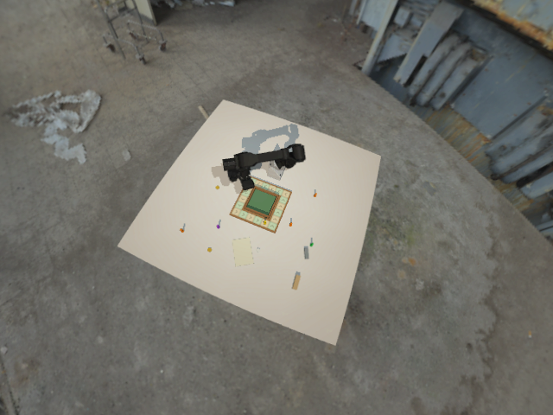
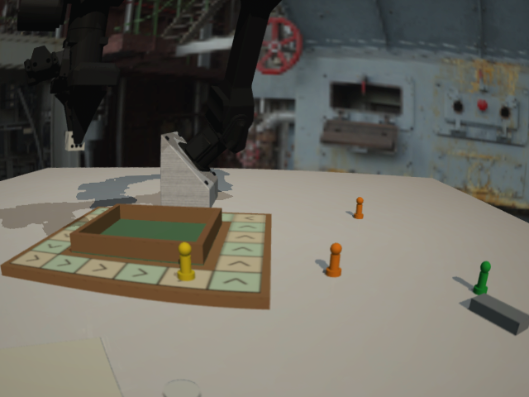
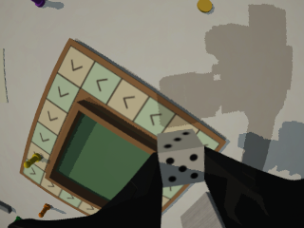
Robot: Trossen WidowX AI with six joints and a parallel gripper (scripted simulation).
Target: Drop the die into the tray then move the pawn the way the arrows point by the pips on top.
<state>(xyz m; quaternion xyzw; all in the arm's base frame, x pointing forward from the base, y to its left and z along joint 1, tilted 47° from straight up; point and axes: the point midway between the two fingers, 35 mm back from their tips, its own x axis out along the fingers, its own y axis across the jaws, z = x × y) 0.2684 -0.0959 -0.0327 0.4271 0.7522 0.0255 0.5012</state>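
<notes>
My gripper is shut on the white die, holding it well above table height, toward the board's back left side. The wrist view shows black pips on two die faces. The board has a ring of tan and green arrow squares around the brown-walled tray with a green floor; its visible floor is empty. The yellow pawn stands upright on a tan square, beside the front right corner square.
Orange pawns and a green pawn stand right of the board, near a grey block. A purple pawn, another orange pawn, yellow discs, a pale sheet and a tan block lie around.
</notes>
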